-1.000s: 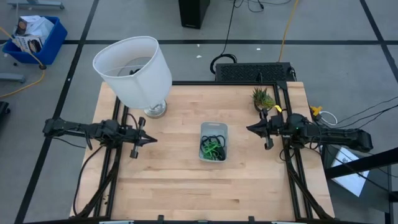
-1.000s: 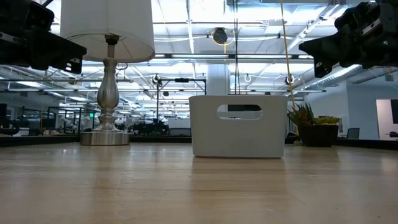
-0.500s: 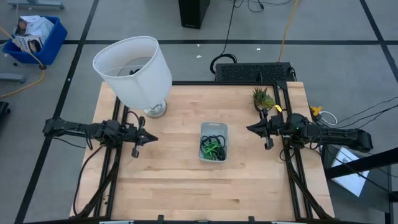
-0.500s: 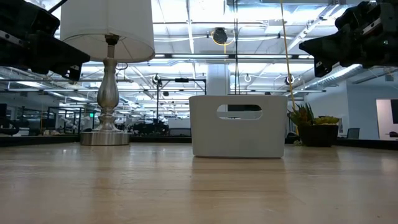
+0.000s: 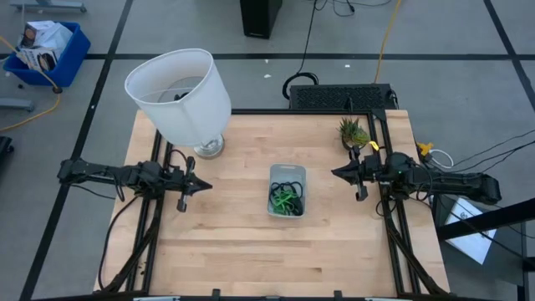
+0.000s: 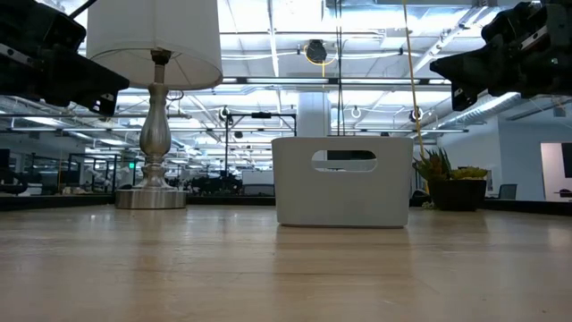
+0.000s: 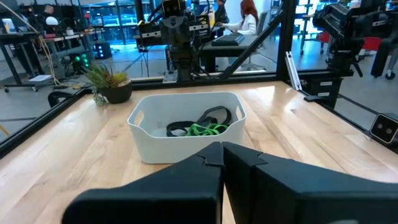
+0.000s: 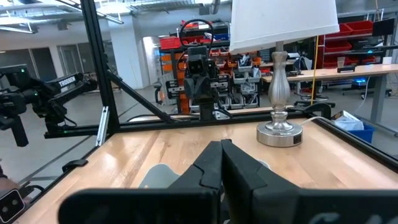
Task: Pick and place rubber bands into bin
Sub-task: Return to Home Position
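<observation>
The bin (image 5: pixel 287 191) stands on the table's middle, a small pale tray with handle slots; it also shows in the low view (image 6: pixel 343 192) and the left wrist view (image 7: pixel 186 134). Black and light green rubber bands (image 5: pixel 285 198) lie inside it, also seen in the left wrist view (image 7: pixel 200 126). My left gripper (image 5: pixel 203 187) hovers shut and empty left of the bin, pointing at it; its shut fingertips show in its wrist view (image 7: pixel 221 149). My right gripper (image 5: pixel 335 174) hovers shut and empty right of the bin; its fingertips show in its wrist view (image 8: pixel 221 147).
A lamp with a white shade (image 5: pixel 180 94) stands on its metal base (image 5: pixel 209 148) at the far left. A small potted plant (image 5: pixel 354 132) stands at the far right. People sit at desks beyond the table (image 7: pixel 239 22).
</observation>
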